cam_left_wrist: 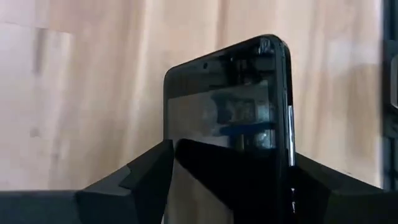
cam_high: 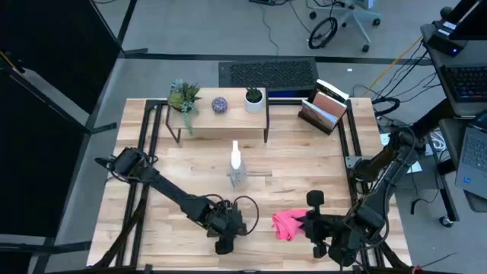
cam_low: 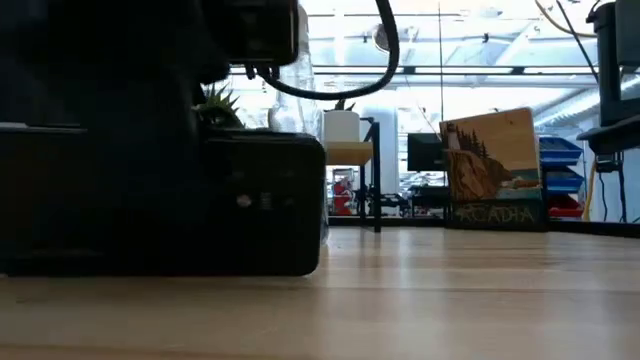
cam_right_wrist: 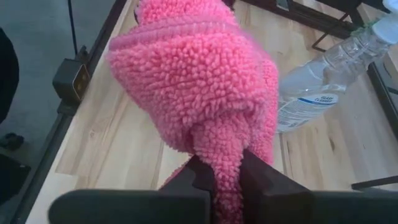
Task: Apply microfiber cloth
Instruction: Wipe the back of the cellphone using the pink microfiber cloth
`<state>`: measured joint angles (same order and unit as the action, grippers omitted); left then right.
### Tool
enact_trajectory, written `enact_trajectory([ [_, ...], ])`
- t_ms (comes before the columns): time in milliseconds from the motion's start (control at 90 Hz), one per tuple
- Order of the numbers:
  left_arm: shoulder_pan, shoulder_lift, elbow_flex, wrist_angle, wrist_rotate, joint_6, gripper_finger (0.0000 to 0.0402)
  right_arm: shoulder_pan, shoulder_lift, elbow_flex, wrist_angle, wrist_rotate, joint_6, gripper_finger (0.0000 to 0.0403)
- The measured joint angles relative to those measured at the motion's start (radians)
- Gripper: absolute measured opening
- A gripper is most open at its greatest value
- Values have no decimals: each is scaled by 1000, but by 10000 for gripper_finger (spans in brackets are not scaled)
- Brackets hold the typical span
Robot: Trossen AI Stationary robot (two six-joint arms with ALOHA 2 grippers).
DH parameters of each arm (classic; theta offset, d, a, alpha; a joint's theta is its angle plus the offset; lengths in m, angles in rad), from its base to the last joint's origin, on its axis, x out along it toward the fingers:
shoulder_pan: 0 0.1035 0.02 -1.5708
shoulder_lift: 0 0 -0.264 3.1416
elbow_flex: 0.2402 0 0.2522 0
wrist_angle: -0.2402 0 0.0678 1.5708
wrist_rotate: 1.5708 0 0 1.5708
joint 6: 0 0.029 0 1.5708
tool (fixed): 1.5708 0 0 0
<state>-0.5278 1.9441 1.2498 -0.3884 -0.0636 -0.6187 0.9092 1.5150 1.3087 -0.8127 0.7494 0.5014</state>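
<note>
I've got the R gripper pinched on the pink microfiber cloth, bunched ahead of its fingers for wiping — L gripper clamps the black smartphone steady, w/ screen exposed.

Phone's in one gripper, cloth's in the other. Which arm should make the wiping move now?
Probably the right. The right gripper is already shut on the microfiber cloth, just beside the left arm. The left gripper clamps the smartphone by its edges, so it looks better suited to holding it steady.
</note>
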Motion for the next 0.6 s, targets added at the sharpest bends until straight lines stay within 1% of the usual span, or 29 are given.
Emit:
enact_trajectory([
  [89, -6, 0, 25, -76, -26, 22, 224, 0, 0, 0, 0, 0, -7, 9],
  [244, -18, 1, 57, -154, -62, 28, 223, 0, 0, 0, 0, 4, -13, 9],
  [500, -39, 1, 113, -180, -65, 58, 223, 0, 0, 0, 0, 4, -12, 9],
  [600, -50, 1, 143, -274, -65, 40, 223, 0, 0, 0, 0, 5, 0, 9],
])
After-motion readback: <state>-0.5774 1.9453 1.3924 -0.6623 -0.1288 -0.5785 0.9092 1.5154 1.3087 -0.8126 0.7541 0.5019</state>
